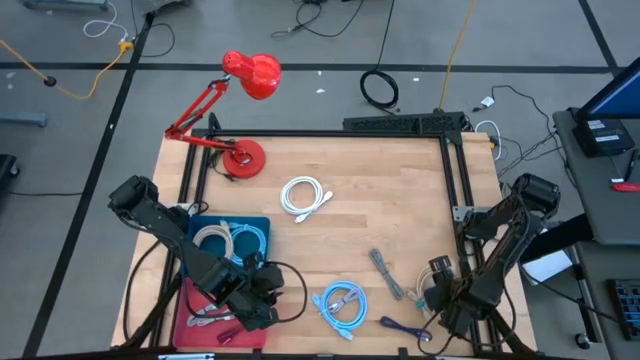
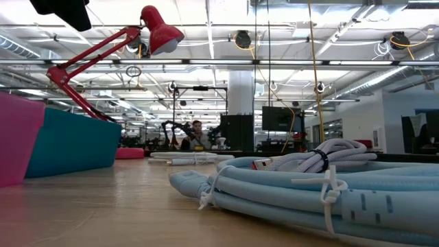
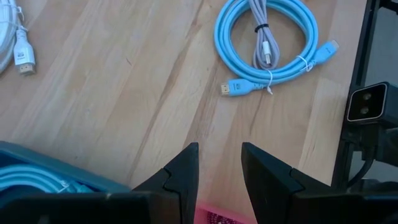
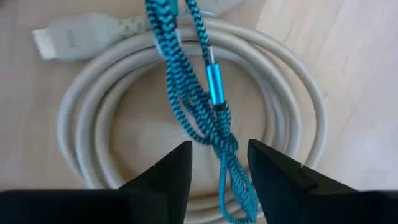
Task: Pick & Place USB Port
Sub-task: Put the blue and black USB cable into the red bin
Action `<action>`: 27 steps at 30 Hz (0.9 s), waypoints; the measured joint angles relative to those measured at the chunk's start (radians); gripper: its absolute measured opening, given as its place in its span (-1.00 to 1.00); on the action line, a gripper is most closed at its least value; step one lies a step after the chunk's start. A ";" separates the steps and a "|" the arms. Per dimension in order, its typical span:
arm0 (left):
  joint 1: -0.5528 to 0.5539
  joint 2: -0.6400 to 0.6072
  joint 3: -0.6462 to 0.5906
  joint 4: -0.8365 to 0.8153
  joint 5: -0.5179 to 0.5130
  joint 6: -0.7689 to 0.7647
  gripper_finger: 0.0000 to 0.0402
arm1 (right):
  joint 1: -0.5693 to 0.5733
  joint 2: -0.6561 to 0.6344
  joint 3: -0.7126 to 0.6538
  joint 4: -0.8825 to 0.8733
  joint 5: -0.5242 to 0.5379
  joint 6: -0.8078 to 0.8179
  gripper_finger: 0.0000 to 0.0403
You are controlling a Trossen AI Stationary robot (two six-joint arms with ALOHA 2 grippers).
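My right gripper (image 4: 217,165) (image 1: 437,297) points down, open, at the table's near right corner. It hangs over a grey-white coiled USB cable (image 4: 93,99) lying flat on the wood. A blue braided cable (image 4: 186,74) with a metallic blue plug (image 4: 214,84) lies across that coil, and its doubled strands run between the fingers. My left gripper (image 3: 219,168) (image 1: 262,290) waits open with nothing between its fingers, over the pink bin (image 1: 205,320) next to the blue bin (image 1: 255,228). My right gripper comes from above, pointing down, with one finger on either side of the braided cable's doubled strands (image 4: 227,146), which lie on the grey-white coil. Whether a finger touches the strands, I cannot tell.
A light-blue coil (image 1: 340,300) (image 3: 267,43) lies near the front middle, a white coil (image 1: 305,195) farther back, a grey cable (image 1: 385,270) and a purple one (image 1: 405,327) beside my right gripper. A red lamp (image 1: 245,155) stands at the back left. Black frame rails (image 1: 455,190) edge the table.
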 joint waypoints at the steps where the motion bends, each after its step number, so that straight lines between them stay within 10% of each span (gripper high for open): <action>1: 0.000 0.000 0.000 0.000 0.000 -0.001 -0.39 | 0.000 0.000 -0.009 0.008 0.008 0.004 -0.29; 16: 0.003 0.000 0.000 0.000 -0.011 -0.035 -0.39 | -0.060 -0.038 -0.037 0.044 0.017 0.116 -0.93; 27: 0.003 0.000 0.000 0.019 -0.215 -0.167 -0.39 | -0.177 -0.205 0.203 0.021 0.214 0.237 -0.95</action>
